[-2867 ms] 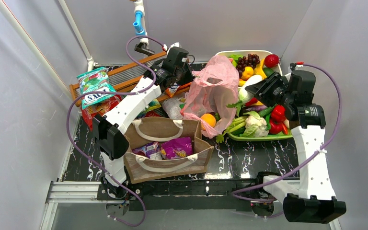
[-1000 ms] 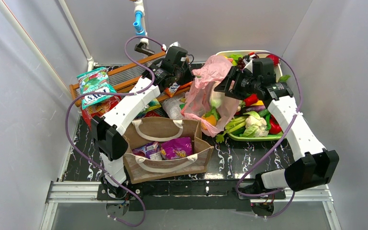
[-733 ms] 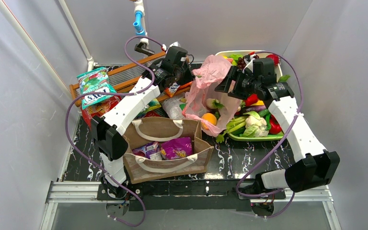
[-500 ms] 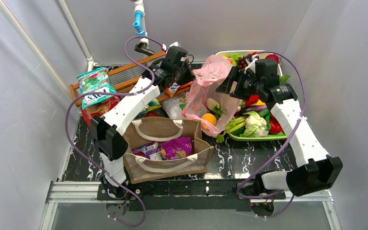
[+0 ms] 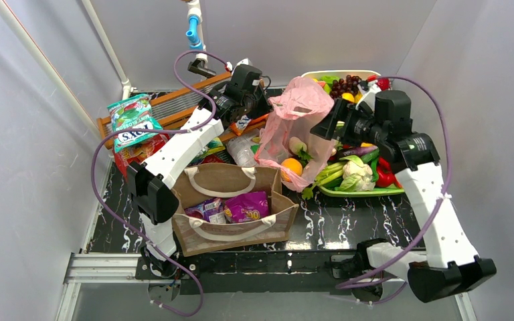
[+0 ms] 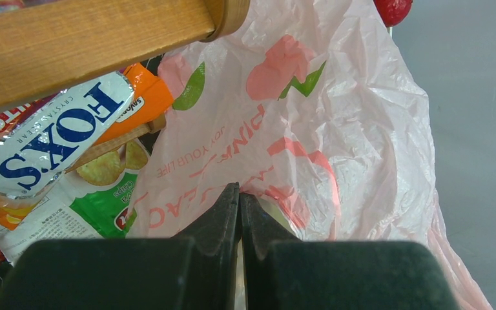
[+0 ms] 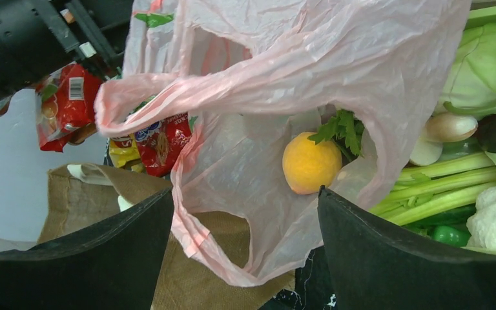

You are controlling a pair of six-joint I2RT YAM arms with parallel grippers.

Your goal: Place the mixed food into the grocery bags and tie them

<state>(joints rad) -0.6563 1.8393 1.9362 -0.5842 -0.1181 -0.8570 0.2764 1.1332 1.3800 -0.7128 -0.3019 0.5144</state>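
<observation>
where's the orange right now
Top view, right of centre: the orange lies inside the pink bag, between the brown tote and the green tray.

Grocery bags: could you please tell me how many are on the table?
2. A thin translucent pink plastic bag with red prints stands at the back centre; a boxy brown tote with white loop handles sits in front of it. No others show.
</observation>
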